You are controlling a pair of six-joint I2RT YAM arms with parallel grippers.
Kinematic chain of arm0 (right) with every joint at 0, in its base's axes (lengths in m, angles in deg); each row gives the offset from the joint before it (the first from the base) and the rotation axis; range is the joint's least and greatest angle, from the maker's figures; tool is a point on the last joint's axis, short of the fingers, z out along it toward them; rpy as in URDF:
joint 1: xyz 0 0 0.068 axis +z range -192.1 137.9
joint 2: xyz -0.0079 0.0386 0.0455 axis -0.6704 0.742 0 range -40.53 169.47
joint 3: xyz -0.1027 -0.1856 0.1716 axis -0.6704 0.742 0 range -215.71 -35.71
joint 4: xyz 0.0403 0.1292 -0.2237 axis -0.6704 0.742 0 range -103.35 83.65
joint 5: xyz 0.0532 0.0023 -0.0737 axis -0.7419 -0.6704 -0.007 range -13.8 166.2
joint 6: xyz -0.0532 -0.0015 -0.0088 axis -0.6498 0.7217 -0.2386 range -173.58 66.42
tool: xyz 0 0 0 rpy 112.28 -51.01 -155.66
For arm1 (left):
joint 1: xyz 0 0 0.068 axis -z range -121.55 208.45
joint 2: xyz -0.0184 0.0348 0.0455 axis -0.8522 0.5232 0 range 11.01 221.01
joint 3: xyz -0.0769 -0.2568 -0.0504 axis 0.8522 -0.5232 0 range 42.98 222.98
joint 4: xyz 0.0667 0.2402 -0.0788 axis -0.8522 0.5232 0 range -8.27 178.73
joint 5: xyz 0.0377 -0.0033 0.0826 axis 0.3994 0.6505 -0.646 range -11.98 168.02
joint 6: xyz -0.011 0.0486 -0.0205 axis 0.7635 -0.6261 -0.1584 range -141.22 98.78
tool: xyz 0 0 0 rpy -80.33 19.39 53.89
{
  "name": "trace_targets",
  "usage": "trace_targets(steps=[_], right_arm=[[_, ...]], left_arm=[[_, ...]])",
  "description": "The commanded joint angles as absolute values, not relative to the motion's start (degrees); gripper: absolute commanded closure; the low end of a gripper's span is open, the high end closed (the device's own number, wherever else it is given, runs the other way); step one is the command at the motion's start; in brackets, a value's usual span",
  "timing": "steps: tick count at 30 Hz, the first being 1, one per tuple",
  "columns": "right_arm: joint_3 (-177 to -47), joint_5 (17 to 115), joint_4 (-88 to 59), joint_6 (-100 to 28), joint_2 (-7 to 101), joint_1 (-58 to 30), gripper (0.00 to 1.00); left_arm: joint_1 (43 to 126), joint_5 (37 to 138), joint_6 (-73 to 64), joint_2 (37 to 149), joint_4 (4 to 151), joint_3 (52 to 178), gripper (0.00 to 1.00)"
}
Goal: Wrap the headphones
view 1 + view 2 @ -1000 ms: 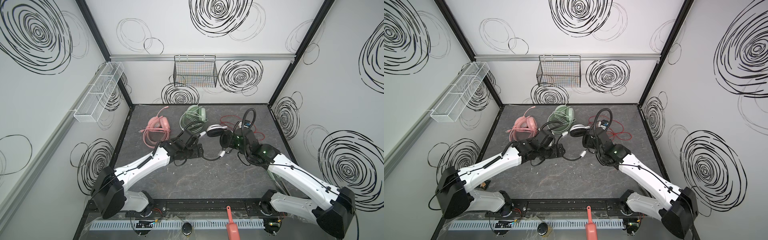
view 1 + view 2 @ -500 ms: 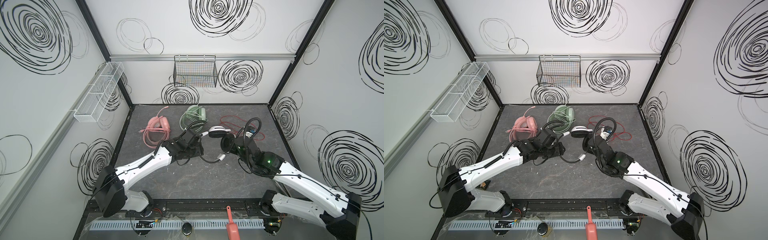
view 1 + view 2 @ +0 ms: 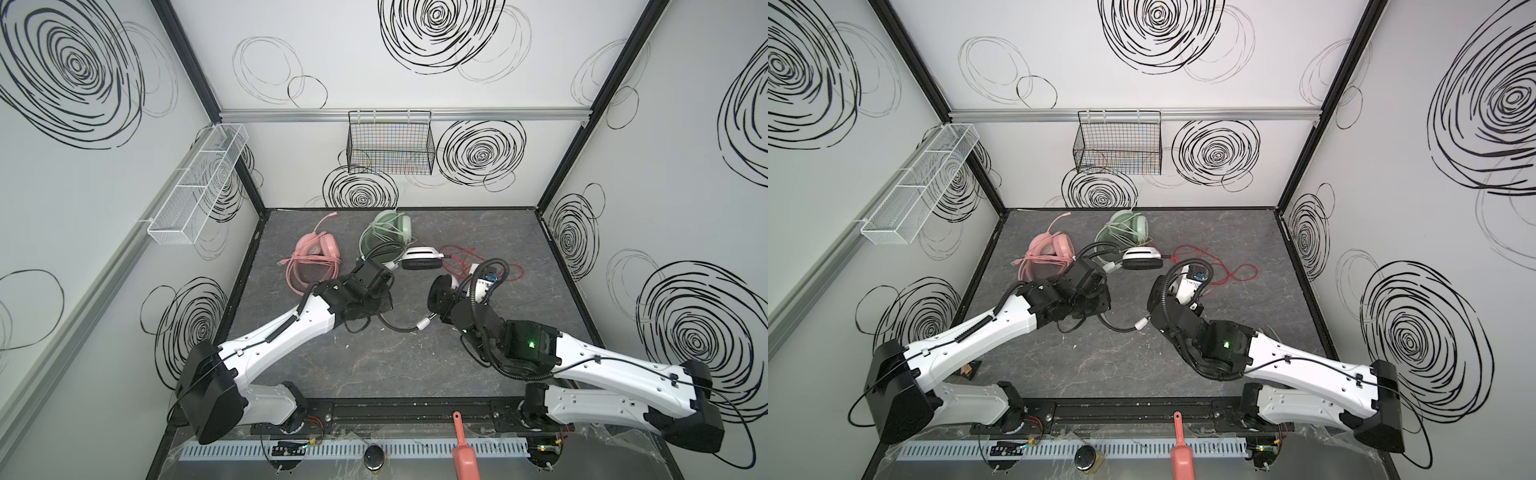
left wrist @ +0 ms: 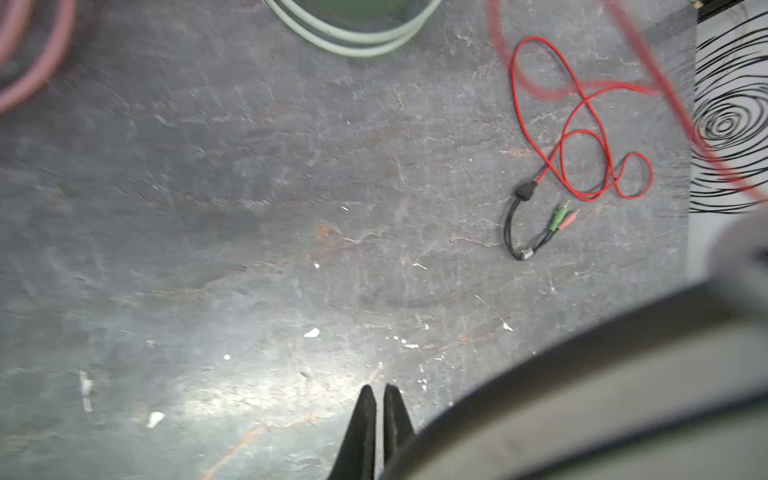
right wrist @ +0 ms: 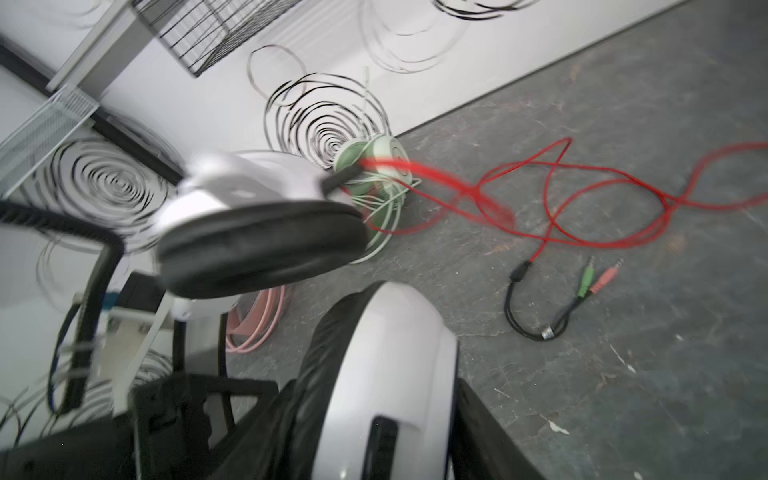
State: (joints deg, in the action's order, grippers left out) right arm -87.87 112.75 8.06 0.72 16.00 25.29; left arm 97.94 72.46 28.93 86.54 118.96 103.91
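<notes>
Across the worktop [image 3: 374, 365]: two headsets coiled, the third between the arms.
At 11 o'clock the pink headset [image 3: 318, 249], at 12 the mint headset [image 3: 388, 226], both looped. The left gripper [image 4: 379, 395], wide a second ago, has pinched shut beside the band [image 4: 582, 395] of the white-and-black headset [image 3: 420, 254]; whether it grips that, I cannot tell. The right gripper [image 5: 378, 415] brackets one earcup [image 5: 395, 345], clamped or loosening unclear. The red cable [image 5: 582, 199] sprawls toward 1 o'clock, so wrapping looks barely begun.
</notes>
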Motion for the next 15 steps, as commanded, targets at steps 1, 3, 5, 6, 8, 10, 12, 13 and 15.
trace_targets(steps=[1,3,5,6,8,10,12,13,15], right_arm=[[-87.11,105.89,-1.23,-19.4,7.73,25.75,0.32],[-85.52,105.2,-1.35,-24.55,0.93,25.54,0.26],[-86.16,106.27,1.47,-27.6,-5.09,24.44,0.23],[-87.25,107.32,4.04,-28.73,-6.93,23.6,0.22],[-89.8,107.48,8.67,-30.8,-8.09,21.81,0.21],[-92.16,105.35,12.68,-32.9,-6.52,20.06,0.17],[-93.6,102.92,15.15,-34.44,-3.33,17.9,0.14],[-93.82,100.28,15.71,-35.33,-1.46,15.73,0.13],[-93.41,90.08,14.75,-36.97,1.76,9.04,0.12]], left_arm=[[91.0,70.45,19.04,84.07,124.74,106.35,1.0],[87.27,70.65,14.62,82.45,125.89,106.04,1.0],[84.53,70.32,10.7,80.33,127.0,105.72,1.0],[83.65,70.41,8.42,78.95,127.08,105.16,1.0],[82.39,71.63,5.51,76.59,126.8,104.01,1.0],[82.09,73.28,3.61,75.42,128.01,103.63,1.0],[82.12,75.3,2.06,74.81,129.53,103.41,1.0],[82.15,76.99,1.69,74.3,130.03,103.21,1.0],[82.07,79.95,1.29,73.32,131.25,103.26,1.0]])
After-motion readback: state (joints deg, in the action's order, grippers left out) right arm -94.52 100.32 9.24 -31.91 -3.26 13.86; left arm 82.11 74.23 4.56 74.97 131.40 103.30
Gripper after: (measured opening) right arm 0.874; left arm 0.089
